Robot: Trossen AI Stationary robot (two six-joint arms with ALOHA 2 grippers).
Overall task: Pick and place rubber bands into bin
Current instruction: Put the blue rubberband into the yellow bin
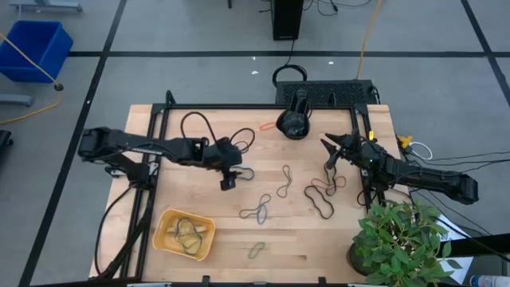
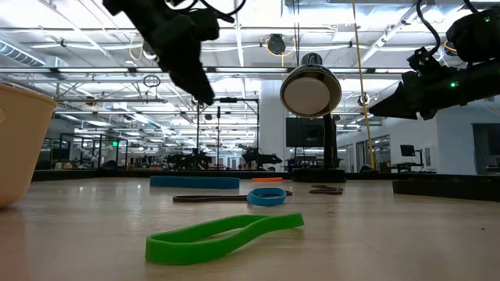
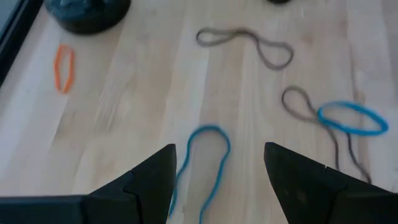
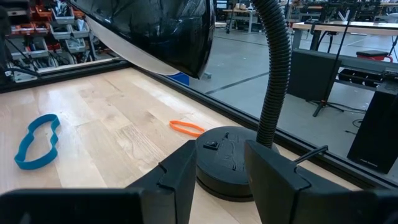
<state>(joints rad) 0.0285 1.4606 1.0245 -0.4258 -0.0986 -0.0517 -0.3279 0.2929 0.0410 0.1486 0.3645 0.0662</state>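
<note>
Several rubber bands lie flat on the wooden table: a blue one (image 3: 202, 163), a brown one (image 1: 284, 182), a blue and brown pair (image 1: 256, 211), a dark tangle (image 1: 323, 195), a green one (image 2: 226, 234) near the front edge and an orange one (image 3: 64, 67) by the lamp. The orange-yellow bin (image 1: 184, 233) at the front left holds a few bands. My left gripper (image 3: 219, 168) hangs open above the blue band, slanting down, touching nothing. My right gripper (image 4: 221, 168) waits open at the table's right, pointing at the lamp base.
A black desk lamp (image 1: 295, 119) stands at the far middle, its base (image 4: 233, 162) just ahead of my right gripper. A potted plant (image 1: 398, 239) fills the front right corner. Black cables (image 1: 195, 127) loop over the far left of the table.
</note>
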